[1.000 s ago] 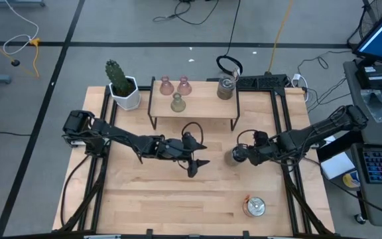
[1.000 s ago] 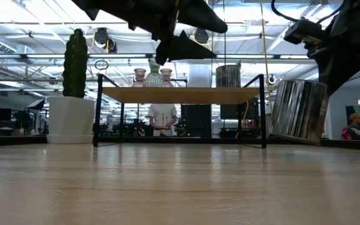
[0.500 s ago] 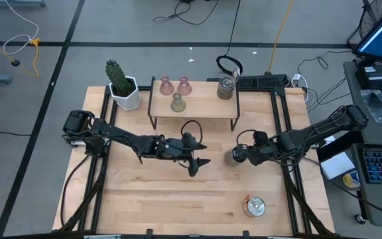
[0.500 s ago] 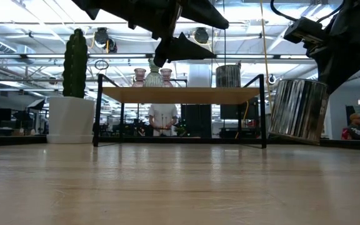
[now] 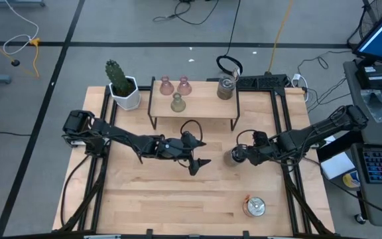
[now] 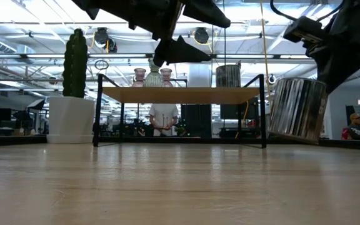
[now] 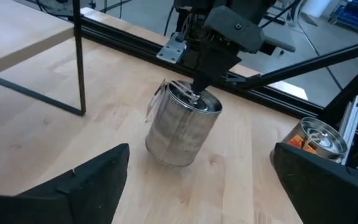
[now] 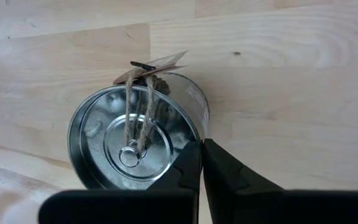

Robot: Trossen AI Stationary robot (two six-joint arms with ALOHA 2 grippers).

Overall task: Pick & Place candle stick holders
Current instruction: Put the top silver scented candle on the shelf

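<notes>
**Right gripper pinches the rim of a silver holder at mid-table**

High view: the right gripper (image 5: 239,156) holds a silver candle stick holder (image 5: 234,157) right of the table's centre. The left gripper (image 5: 199,156) hangs just left of it, jaws spread, holding nothing. 2 pale pink holders (image 5: 166,85) and 1 olive-green holder (image 5: 177,102) stand on the small shelf (image 5: 204,109) at the far side, with a second silver holder (image 5: 226,87) at its right end. A third silver holder (image 5: 254,206) sits near the right front edge. A potted cactus (image 5: 121,84) stands at the far left.

Low view: the held holder (image 6: 299,110) is tilted, lifted off the tabletop.

Left wrist view: the right arm's fingers (image 7: 199,86) grip the tilted holder's rim.

Right wrist view: the closed fingers (image 8: 194,165) clamp the rim; a paper tag (image 8: 151,67) is tied on with twine.
</notes>
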